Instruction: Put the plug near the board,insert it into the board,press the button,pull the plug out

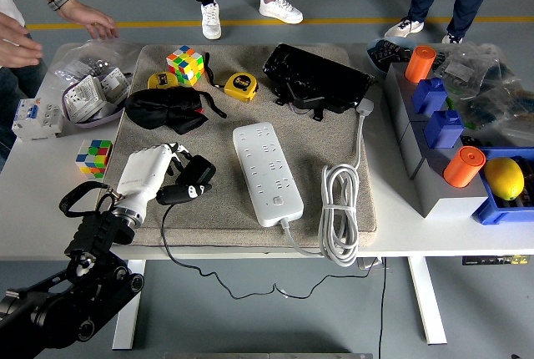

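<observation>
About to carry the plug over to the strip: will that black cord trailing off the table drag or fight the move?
Probably some drag. The black cord is thin and loops loosely below the table edge, so it looks floppy with slack. The plug, small in the left hand, should be light. The cord may rub the mat edge.

On the mat [334, 209] covering the middle of the tabletop [33, 209], we find the power strip [266, 173] near the centre, its coiled cable [340, 209] just to its right towards the near edge. The plug [190, 182] is held in the left hand, left of the strip, by the mat's near-left corner. Behind it sit a pouch [164, 109], a cube [185, 64] and a tape measure [240, 86], towards the far edge. Bins [434, 184] line the right edge.
</observation>
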Motion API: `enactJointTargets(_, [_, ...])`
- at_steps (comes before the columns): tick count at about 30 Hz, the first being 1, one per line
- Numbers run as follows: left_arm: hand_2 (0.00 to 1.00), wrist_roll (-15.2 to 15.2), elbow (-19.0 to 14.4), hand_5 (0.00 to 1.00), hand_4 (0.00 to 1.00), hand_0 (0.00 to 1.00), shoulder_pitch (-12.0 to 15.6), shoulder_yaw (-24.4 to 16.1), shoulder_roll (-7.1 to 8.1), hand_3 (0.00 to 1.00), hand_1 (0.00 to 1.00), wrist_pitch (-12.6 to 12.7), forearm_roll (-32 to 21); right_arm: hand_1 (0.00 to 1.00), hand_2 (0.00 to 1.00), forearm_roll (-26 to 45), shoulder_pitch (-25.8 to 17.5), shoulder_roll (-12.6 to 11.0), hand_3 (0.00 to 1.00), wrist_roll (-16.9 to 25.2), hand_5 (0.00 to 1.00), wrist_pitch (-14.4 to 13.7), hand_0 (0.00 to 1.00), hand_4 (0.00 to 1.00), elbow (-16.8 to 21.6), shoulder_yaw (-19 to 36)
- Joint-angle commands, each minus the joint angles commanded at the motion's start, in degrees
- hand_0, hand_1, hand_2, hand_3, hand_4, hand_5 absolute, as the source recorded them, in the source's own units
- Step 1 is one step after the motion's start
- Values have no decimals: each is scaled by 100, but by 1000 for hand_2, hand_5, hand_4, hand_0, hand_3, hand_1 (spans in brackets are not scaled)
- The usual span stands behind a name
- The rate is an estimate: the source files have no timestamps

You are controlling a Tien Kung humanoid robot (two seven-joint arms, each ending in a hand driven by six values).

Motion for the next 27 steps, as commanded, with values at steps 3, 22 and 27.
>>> enactJointTargets(3, [406, -44, 11, 2, 851, 251, -1, 25, -5, 546, 358, 6, -33, 592, 547, -2, 3, -1, 547, 1, 297, -1, 599, 777, 3, 8])
enactJointTargets(22, [378, -592, -148, 2, 773, 248, 1, -6, 33, 543, 317, 143, -443, 591, 547, -6, -1, 0, 545, 11, 296, -8, 599, 775, 4, 18])
enactJointTargets(27, [370, -1015, -290, 2, 770, 239, -26, 62, 97, 540, 305, 6, -768, 591, 547, -4, 0, 1, 546, 10, 295, -9, 599, 774, 4, 13])
